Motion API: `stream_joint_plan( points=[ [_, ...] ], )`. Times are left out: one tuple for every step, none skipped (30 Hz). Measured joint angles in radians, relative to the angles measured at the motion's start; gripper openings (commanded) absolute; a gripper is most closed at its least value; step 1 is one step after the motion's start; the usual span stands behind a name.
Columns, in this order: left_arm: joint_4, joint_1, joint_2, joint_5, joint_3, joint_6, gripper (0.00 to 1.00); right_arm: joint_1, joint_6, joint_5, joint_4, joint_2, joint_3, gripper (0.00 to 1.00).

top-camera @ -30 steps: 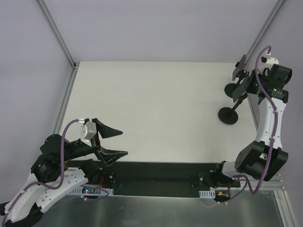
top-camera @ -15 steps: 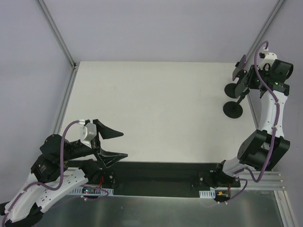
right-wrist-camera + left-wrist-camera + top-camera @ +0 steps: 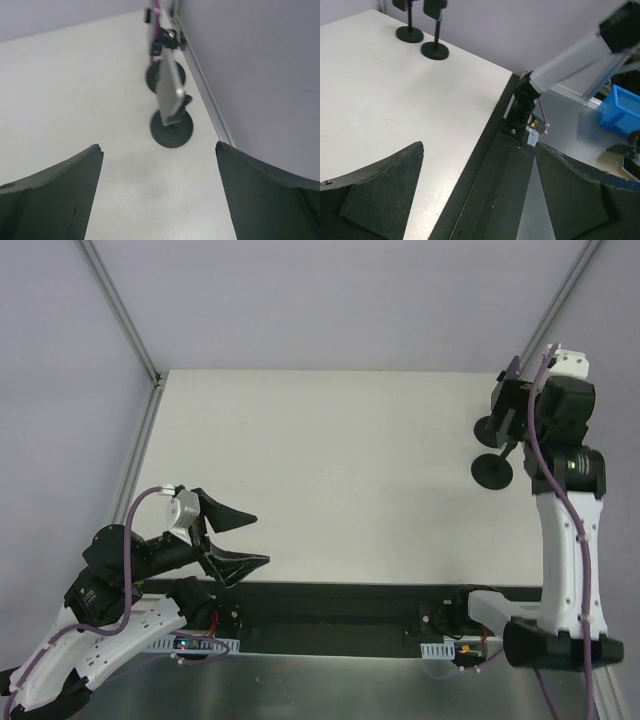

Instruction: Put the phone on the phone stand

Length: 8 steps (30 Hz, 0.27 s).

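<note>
Two black phone stands with round bases stand at the table's far right edge, the nearer base (image 3: 171, 131) (image 3: 492, 470) in front of the farther base (image 3: 155, 75) (image 3: 493, 427). A slim silver phone (image 3: 169, 90) stands upright and edge-on on the nearer stand. My right gripper (image 3: 158, 145) (image 3: 510, 412) hovers above and short of it, open, with nothing between its fingers. Over the table's near left edge, my left gripper (image 3: 479, 145) (image 3: 261, 540) is open and empty. Both stands (image 3: 435, 51) show far off in the left wrist view.
A metal frame rail (image 3: 207, 100) and a grey wall run close behind the stands on the right. A black strip (image 3: 340, 605) borders the table's near edge. A blue bin (image 3: 619, 109) sits off the table beyond the right arm's base.
My right gripper has opened and let go of the phone, which now stays on the nearer stand. The right arm has straightened and drawn back. The left arm barely moved.
</note>
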Motion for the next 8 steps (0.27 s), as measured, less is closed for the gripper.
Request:
stream_joint_plan(
  points=[
    [0.0, 0.0, 0.0, -0.025, 0.002, -0.014, 0.92, 0.064, 0.013, 0.042, -0.021, -0.06, -0.003, 0.96],
    [-0.004, 0.0, 0.001, -0.054, 0.006, -0.032, 0.91, 0.14, 0.024, 0.066, -0.031, -0.125, -0.013, 0.96],
    [-0.009, 0.0, 0.002, -0.08, 0.012, -0.05, 0.91, 0.198, 0.031, 0.074, -0.038, -0.183, -0.021, 0.96],
    [-0.016, 0.0, 0.003, -0.108, 0.019, -0.064, 0.92, 0.269, 0.043, 0.05, -0.035, -0.27, -0.048, 0.96],
    [-0.024, 0.0, 0.005, -0.13, 0.029, -0.08, 0.91, 0.303, 0.055, 0.029, -0.037, -0.324, -0.066, 0.96],
    [-0.029, 0.0, 0.006, -0.147, 0.037, -0.089, 0.93, 0.33, 0.076, 0.0, -0.034, -0.403, -0.09, 0.96],
    [-0.036, 0.0, 0.008, -0.169, 0.049, -0.101, 0.94, 0.342, 0.102, -0.031, -0.036, -0.47, -0.111, 0.96],
    [-0.045, 0.0, 0.011, -0.188, 0.065, -0.109, 0.95, 0.346, 0.126, -0.067, -0.044, -0.53, -0.118, 0.96]
  ],
)
